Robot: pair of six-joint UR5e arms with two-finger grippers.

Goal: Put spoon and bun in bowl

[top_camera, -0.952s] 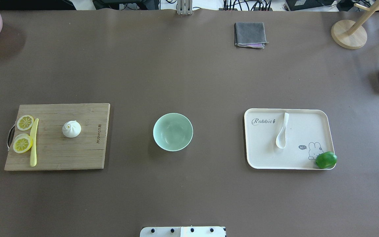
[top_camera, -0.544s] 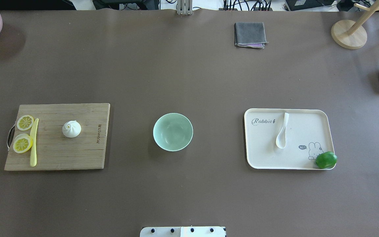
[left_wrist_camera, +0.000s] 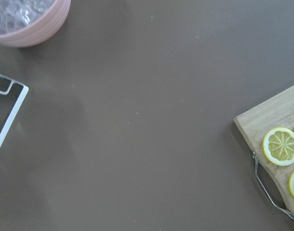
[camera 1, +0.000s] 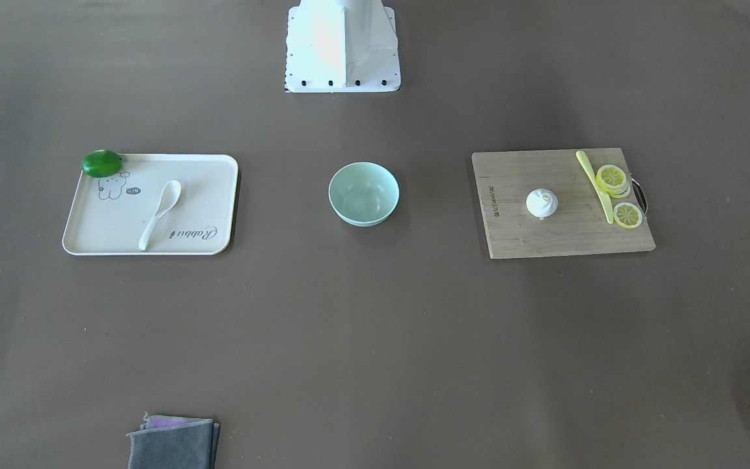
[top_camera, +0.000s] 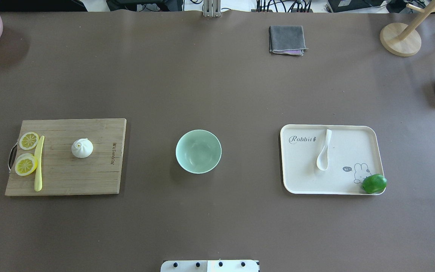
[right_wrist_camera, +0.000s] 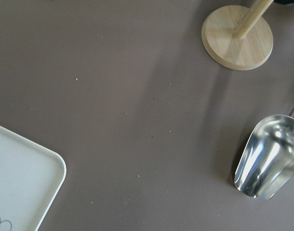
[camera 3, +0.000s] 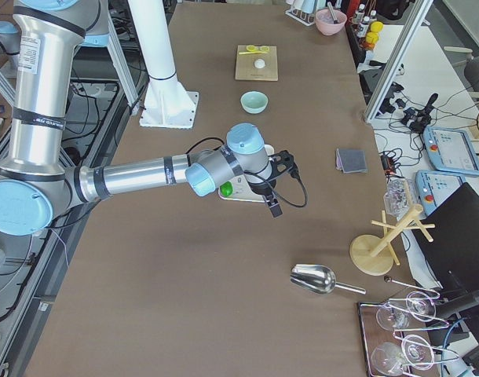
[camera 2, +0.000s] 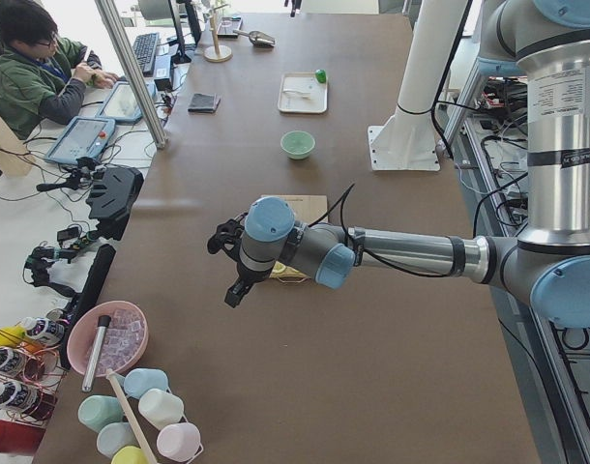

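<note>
Seen from above, the bun [top_camera: 82, 148] sits on the wooden board [top_camera: 70, 177] at 9 o'clock from the bowl [top_camera: 198, 152], well apart from it. The left gripper [camera 2: 233, 296] hangs over the table out past the board's handle end, so the left arm is the nearer one for the bun. In the left wrist view the board's corner with a lemon slice [left_wrist_camera: 281, 146] shows at 4 o'clock, so the bun likely lies further that way, out of that view. The bowl stands empty in the middle. At 3 o'clock from it the spoon [top_camera: 324, 151] lies on the tray [top_camera: 353, 143], with its handle pointing to 12 o'clock and its scoop to 6 o'clock. The right gripper [camera 3: 272, 207] hangs out past the tray, toward the table's right end, so the right arm is nearer the spoon. In the right wrist view the tray's corner shows at 8 o'clock. Both grippers show only from the sides, and they are spread open. Nothing on the table has moved since a second ago.
</note>
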